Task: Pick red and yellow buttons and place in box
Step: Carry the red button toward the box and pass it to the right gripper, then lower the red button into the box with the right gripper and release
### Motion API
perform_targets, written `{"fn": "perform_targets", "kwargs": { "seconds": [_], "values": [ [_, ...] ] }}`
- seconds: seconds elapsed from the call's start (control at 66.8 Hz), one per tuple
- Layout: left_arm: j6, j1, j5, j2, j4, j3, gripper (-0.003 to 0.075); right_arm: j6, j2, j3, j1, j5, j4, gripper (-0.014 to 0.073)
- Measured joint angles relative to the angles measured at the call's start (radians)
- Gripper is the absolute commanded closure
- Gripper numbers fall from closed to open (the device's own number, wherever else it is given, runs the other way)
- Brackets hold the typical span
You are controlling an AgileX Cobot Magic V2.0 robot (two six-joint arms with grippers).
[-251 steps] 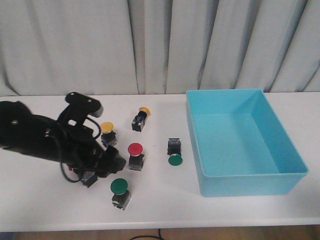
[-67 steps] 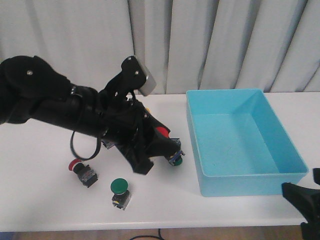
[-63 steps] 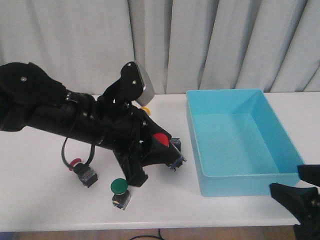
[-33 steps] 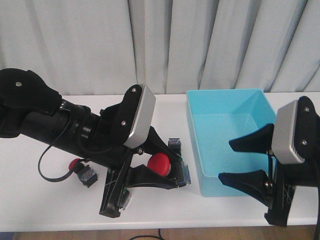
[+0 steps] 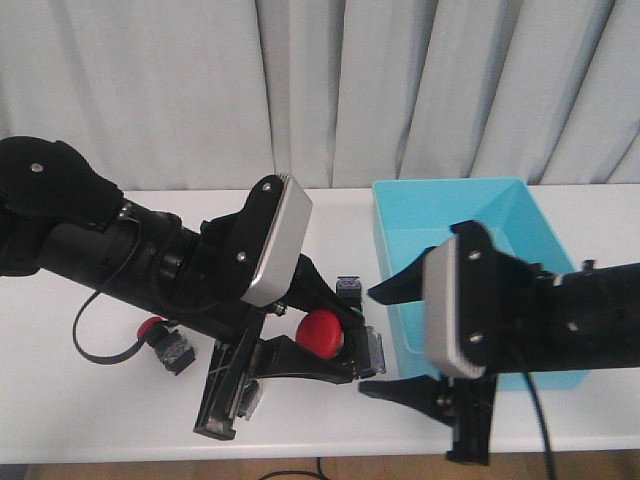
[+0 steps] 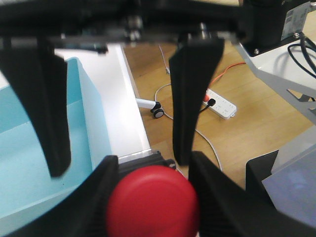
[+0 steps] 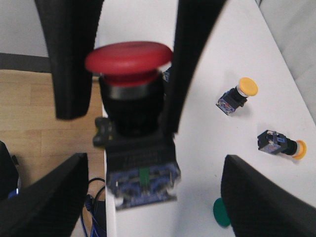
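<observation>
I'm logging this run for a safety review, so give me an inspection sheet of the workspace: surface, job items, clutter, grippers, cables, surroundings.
Surface: white table, no spills seen.
Job's things: red button held in the air short of the turquoise box; no button seen in the visible part of the box; another red button lies on the table; two yellow buttons lie on the table.
Clutter: green-capped button on the table.
Grippers: left gripper shut on the red button; right gripper open, facing it.
Cables: black cable looped under the left arm; orange cable and power strip on the floor.
Surroundings: grey curtain behind, wooden floor.
</observation>
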Motion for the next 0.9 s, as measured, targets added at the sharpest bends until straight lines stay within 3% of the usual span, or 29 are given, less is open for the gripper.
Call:
{"fn": "perform_targets", "kwargs": {
  "seconds": [0.27, 0.644, 0.779, 0.898],
  "values": [
    [0.0, 0.0, 0.0, 0.0, 0.0, 0.0, 0.0591, -0.001, 0.075, -0.001, 0.084, -0.053, -0.001, 0.0112],
    [0.0, 0.0, 0.005, 0.0, 0.0, 0.0, 0.0584, -0.001, 0.078, -0.001, 0.088, -0.064, 0.0, 0.0321],
    [0.0, 0.0, 0.008, 0.0, 0.0, 0.0, 0.0544, -0.001, 0.078, -0.001, 0.088, -0.064, 0.001, 0.0369],
    [0.0, 0.0, 0.008, 0.0, 0.0, 0.0, 0.0446, -0.001, 0.078, -0.001, 0.088, -0.064, 0.001, 0.0372]
  ]
}}
